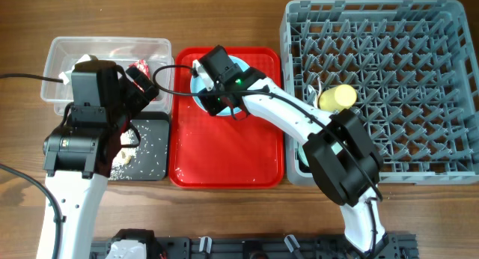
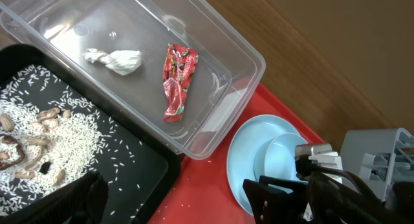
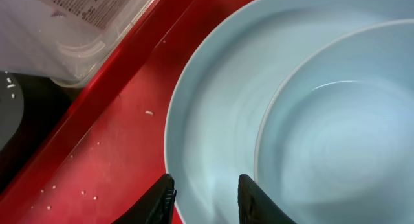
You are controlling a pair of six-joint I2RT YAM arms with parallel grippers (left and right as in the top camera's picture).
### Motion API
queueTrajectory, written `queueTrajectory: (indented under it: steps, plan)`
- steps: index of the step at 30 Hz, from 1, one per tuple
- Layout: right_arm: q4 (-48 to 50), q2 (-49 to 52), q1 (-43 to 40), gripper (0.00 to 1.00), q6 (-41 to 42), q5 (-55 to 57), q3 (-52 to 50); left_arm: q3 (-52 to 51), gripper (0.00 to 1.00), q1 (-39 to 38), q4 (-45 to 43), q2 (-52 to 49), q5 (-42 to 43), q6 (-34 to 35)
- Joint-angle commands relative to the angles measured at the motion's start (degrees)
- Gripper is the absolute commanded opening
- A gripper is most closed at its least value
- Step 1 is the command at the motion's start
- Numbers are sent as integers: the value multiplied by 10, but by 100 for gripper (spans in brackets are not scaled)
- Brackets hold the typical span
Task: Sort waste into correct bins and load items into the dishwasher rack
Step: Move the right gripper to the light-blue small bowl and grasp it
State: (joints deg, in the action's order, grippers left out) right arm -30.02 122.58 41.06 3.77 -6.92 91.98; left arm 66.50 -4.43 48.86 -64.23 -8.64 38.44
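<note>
Right gripper point(image 3: 206, 201) is hovering low over the light blue plate point(image 3: 220, 101). Its claw is spread and straddling the rim, one finger outside and one inside, with a gap showing. The pale blue-white bowl point(image 3: 343, 140) is sitting in the plate. From overhead, the plate is sitting at the 12 o'clock end of the red serving tray point(image 1: 224, 154).

Left gripper point(image 1: 144, 83) is hanging over the clear tub point(image 1: 112, 42) at 10 o'clock, and its claw is spread wide. The tissue wad point(image 2: 116, 59) and red wrapper point(image 2: 178, 81) are lying apart in the tub. The rice scraps point(image 2: 58, 133) are lying in the black tray point(image 2: 152, 169) at the tub's 6 o'clock. The yellow cup point(image 1: 337, 96) is lying in the rack point(image 1: 419, 87) at 3 o'clock.
</note>
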Motion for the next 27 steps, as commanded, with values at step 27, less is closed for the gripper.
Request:
queueTrajectory:
  steps: [27]
  plan:
    - [13, -1, -20, 33, -23, 44, 10, 9, 100, 2, -2, 0, 3, -7]
